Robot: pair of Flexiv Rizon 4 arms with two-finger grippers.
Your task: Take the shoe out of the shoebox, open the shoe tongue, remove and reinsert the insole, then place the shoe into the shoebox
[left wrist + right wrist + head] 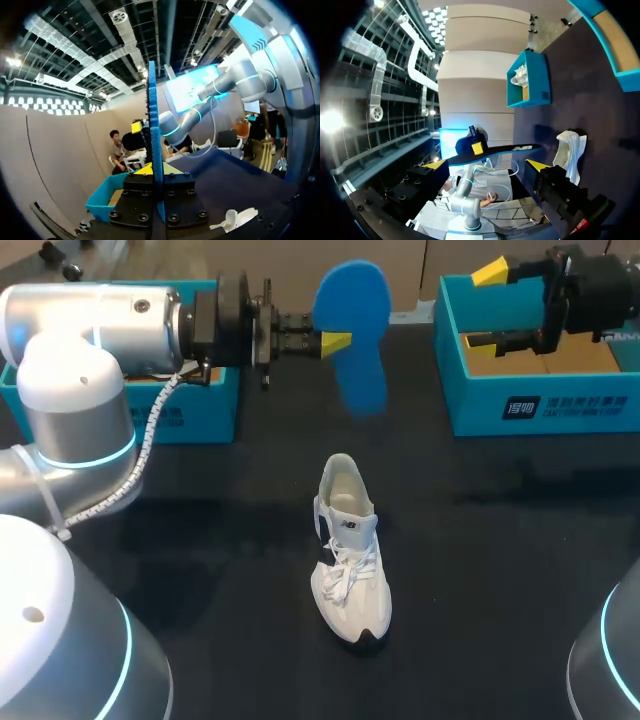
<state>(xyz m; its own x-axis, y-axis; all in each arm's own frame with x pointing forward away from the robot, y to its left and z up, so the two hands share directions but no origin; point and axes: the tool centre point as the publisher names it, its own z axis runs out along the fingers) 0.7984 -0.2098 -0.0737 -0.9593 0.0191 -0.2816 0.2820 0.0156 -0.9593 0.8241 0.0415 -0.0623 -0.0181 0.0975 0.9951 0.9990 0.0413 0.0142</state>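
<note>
Since the insole, clamped by its edge in the left tool, looks light and bendy, I'd hold it near its heel, while the right tool stands apart.

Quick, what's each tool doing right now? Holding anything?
Left tool: closed on the blue insole.
Right tool: open, holding nothing.

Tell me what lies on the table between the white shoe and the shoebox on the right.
Nothing. In the head view, the black table between the shoe and the right shoebox is bare.
</note>
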